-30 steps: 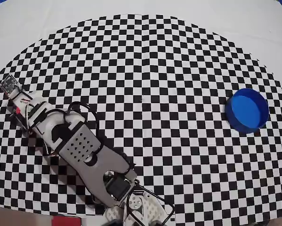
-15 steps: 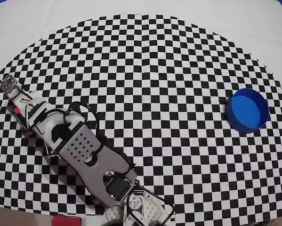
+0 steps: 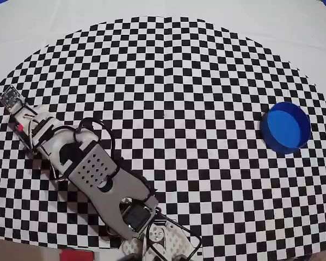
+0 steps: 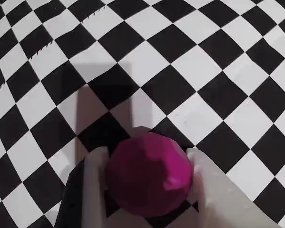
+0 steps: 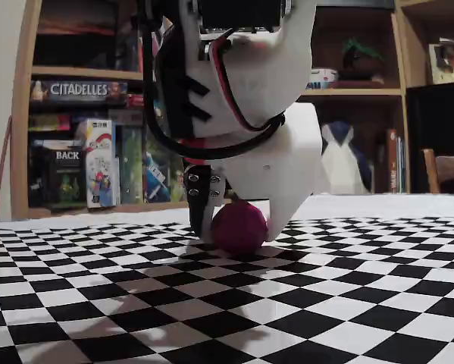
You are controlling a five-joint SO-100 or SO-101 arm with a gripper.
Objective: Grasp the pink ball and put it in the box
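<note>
Gripper (image 5: 238,227) at the pink ball (image 4: 151,173).
We see its fingers pinching the ball on the checkered cloth (image 3: 168,81), well apart from the blue box (image 3: 285,127).

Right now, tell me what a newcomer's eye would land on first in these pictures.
In the wrist view, the pink ball sits between the two fingers of the claw, low on the checkered cloth. In the overhead view, the blue box stands alone at the right edge, far from the arm.
</note>
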